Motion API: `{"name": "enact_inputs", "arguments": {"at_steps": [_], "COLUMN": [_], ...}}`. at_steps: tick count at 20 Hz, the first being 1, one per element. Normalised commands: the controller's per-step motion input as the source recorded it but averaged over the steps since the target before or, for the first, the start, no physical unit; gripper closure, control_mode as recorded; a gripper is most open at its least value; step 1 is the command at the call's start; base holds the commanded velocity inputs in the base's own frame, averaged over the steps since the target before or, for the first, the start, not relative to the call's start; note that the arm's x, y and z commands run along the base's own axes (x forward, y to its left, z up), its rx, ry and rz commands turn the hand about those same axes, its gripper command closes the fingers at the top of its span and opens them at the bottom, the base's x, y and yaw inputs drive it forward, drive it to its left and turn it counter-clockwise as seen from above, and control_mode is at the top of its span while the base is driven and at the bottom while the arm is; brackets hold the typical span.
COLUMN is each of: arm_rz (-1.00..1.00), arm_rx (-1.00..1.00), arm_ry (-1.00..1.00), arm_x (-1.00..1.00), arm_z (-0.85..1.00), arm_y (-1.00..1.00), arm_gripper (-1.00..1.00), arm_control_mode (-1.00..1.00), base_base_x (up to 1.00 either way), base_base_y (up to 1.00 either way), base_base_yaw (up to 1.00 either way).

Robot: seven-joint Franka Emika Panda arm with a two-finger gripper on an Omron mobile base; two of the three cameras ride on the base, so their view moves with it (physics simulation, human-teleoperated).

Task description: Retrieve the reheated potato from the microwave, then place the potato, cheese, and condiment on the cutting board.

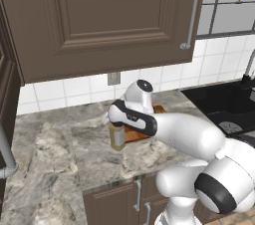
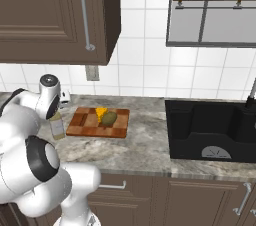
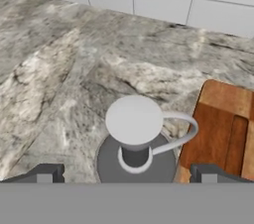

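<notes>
Two of the three items already lie on the cutting board (image 2: 98,123): the potato (image 2: 109,117) and the cheese (image 2: 101,112) sit touching each other near its back edge, so by my reading the step in hand is fetching the condiment (image 2: 57,126), which stands on the marbled counter (image 2: 145,140) just beside the board's left edge. The pincer (image 3: 126,174) hangs directly over the bottle with its fingertips (image 3: 43,174) spread wide, one on either side of the grey dispenser top, gripping nothing. To do this well, I would lower straight down until the fingers bracket the bottle's clear body rather than the narrow neck, keep the bottle centred between them, and mind the thin loop that curves toward the board, since a finger pressing on it could tip the bottle. The fingertip nearer the board has little room, so the descent should not drift that way. Among the views, the right base camera alone gives the whole board with potato and cheese on it, plus the black sink (image 2: 210,130) well apart to the right; the left base camera shows the bottle's tan body under the wrist, with the arm covering most of the board; the hand camera shows the loop's direction and the gap on each side of the cap
</notes>
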Motion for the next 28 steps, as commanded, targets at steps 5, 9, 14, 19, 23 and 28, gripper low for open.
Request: {"name": "enact_inputs", "arguments": {"at_steps": [5,9,14,19,23,28], "arm_rz": [-0.02,-0.02,-0.02,0.00,-0.03,-0.04], "arm_rx": [0.00,0.02,0.03,0.03,0.02,0.00], "arm_ry": [0.00,0.00,0.00,0.00,-0.03,-0.18], "arm_x": [0.00,0.00,0.00,-0.06,-0.34,-0.34], "arm_z": [-0.25,-0.27,-0.26,-0.23,0.00,0.26], "arm_y": [0.00,0.00,0.00,-0.04,-0.13,-0.21], "arm_gripper": [-1.00,1.00,1.00,1.00,1.00,1.00], "arm_control_mode": [-1.00,-1.00,-1.00,-1.00,-1.00,-1.00], "base_base_x": [0.00,0.00,0.00,0.00,0.00,0.00], "base_base_y": [0.00,0.00,0.00,0.00,0.00,0.00], "base_base_yaw": [0.00,0.00,0.00,0.00,0.00,0.00]}}
